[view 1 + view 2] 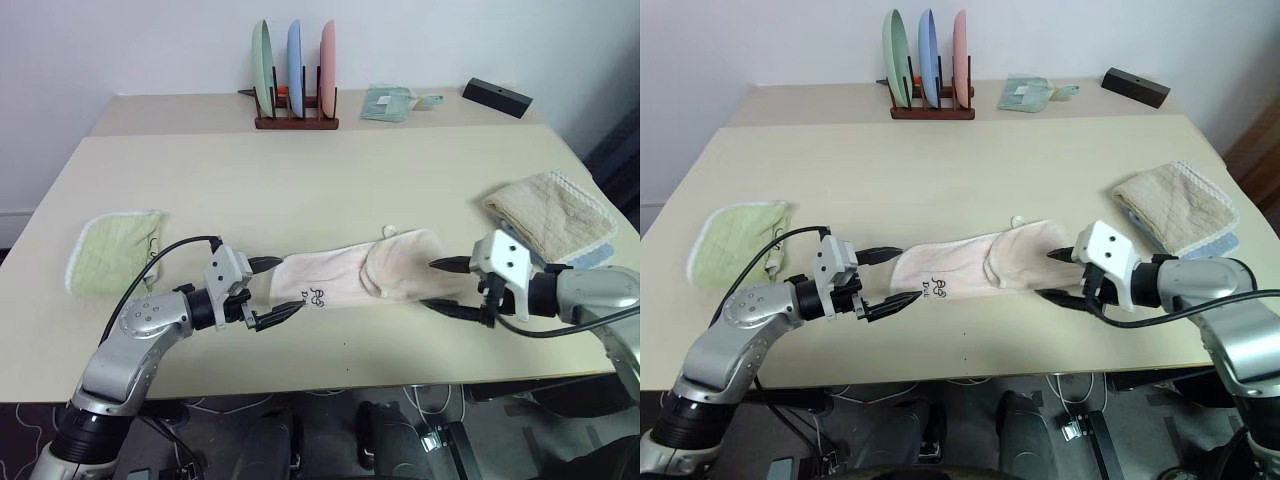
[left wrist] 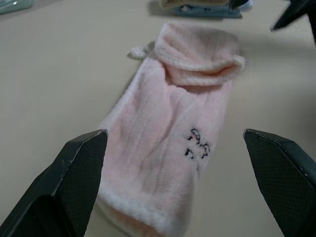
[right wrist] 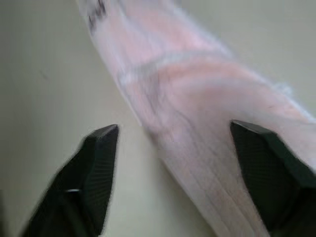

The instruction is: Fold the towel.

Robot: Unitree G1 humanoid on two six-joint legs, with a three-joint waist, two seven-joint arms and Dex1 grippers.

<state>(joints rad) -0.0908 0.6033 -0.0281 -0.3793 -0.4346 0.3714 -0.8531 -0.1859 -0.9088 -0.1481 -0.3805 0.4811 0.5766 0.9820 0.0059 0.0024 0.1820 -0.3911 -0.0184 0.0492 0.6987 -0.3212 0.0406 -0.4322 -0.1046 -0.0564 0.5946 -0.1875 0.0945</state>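
Note:
The towel (image 1: 360, 275) is a pale pink strip lying left to right on the table near its front edge, with a small dark logo (image 1: 318, 297) near its left end. Its right end is doubled back over itself into a rumpled flap (image 2: 200, 59). My left gripper (image 1: 278, 290) is at the left end, open, its fingers (image 2: 81, 168) spread wider than the strip and clear of it. At the right end my right gripper (image 1: 432, 284) is open too, one finger over the folded end (image 3: 207, 113), the other off its front edge, and nothing pinched.
A light green towel (image 1: 115, 250) lies at the left edge. A beige waffle towel (image 1: 550, 215) sits on a blue cloth at the right. At the back stand a rack with three plates (image 1: 295, 75), a small pale packet (image 1: 390, 103) and a black box (image 1: 497, 97).

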